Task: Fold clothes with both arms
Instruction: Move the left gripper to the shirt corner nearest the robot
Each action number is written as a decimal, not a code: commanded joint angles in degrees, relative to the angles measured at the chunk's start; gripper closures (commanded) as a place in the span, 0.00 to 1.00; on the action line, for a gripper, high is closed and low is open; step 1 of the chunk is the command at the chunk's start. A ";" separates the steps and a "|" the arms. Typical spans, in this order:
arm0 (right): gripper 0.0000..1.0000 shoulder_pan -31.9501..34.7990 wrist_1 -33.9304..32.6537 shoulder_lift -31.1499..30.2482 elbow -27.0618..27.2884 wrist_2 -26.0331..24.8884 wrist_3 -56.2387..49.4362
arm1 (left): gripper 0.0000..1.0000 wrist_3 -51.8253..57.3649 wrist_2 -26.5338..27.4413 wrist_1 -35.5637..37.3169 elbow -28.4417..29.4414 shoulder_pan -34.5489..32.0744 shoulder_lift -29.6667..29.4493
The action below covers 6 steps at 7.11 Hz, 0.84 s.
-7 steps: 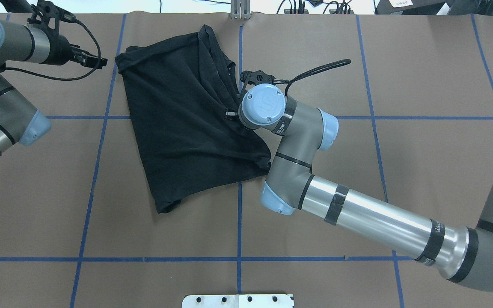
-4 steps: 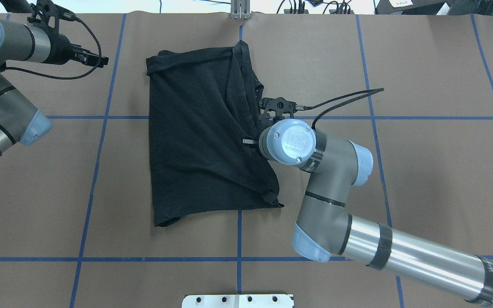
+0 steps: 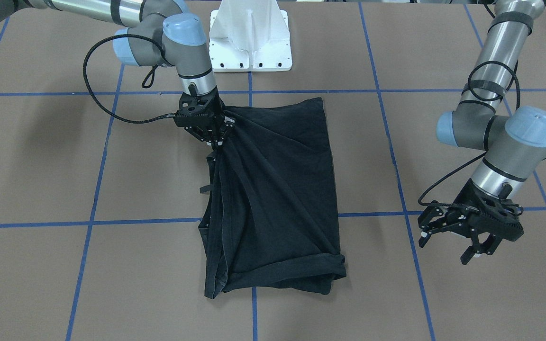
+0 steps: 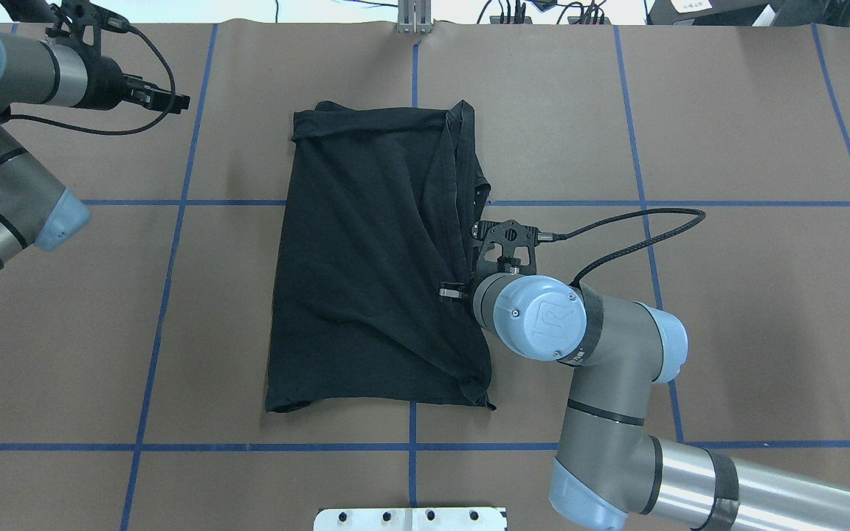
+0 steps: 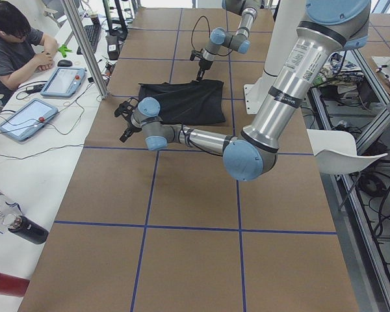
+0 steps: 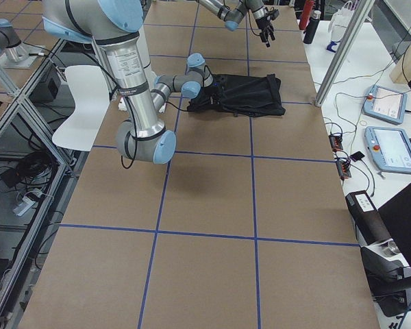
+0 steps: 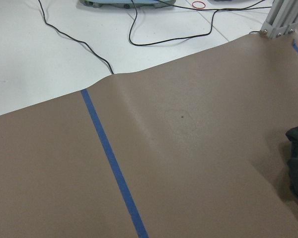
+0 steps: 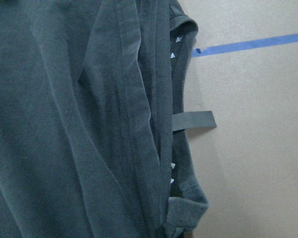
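Observation:
The black T-shirt [image 4: 366, 258] lies folded on the brown table, its print hidden; it also shows in the front view [image 3: 273, 199]. My right gripper [image 3: 214, 140] is shut on the shirt's bunched edge on the right side in the overhead view, and folds of cloth fan out from the pinch. In the overhead view its wrist [image 4: 536, 317] covers the fingers. The right wrist view shows dark cloth [image 8: 79, 124] and a small grey tag [image 8: 193, 120]. My left gripper [image 3: 446, 246] is open and empty, hanging above bare table well apart from the shirt, at the far left in the overhead view [image 4: 174, 99].
The white pedestal base [image 3: 249, 33] stands at the robot's side of the table. Blue tape lines [image 4: 412, 442] cross the brown cover. In the left side view an operator [image 5: 13, 45] sits with tablets [image 5: 23, 120] on a white desk beside the table.
My right gripper has dragged the shirt rightward and toward the robot in the overhead view, and the shirt now lies straighter. The left arm has stayed still.

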 commanded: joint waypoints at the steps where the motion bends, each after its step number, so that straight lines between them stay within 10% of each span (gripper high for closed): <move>1: 0.01 -0.06 -0.22 -1.37 2.28 -0.31 0.06 | 0.00 -0.49 -1.31 0.08 -1.05 -0.03 -0.01; 6: 0.00 0.47 -1.54 -6.64 9.14 0.38 2.68 | 0.00 -30.03 -0.19 0.87 -24.03 16.36 10.94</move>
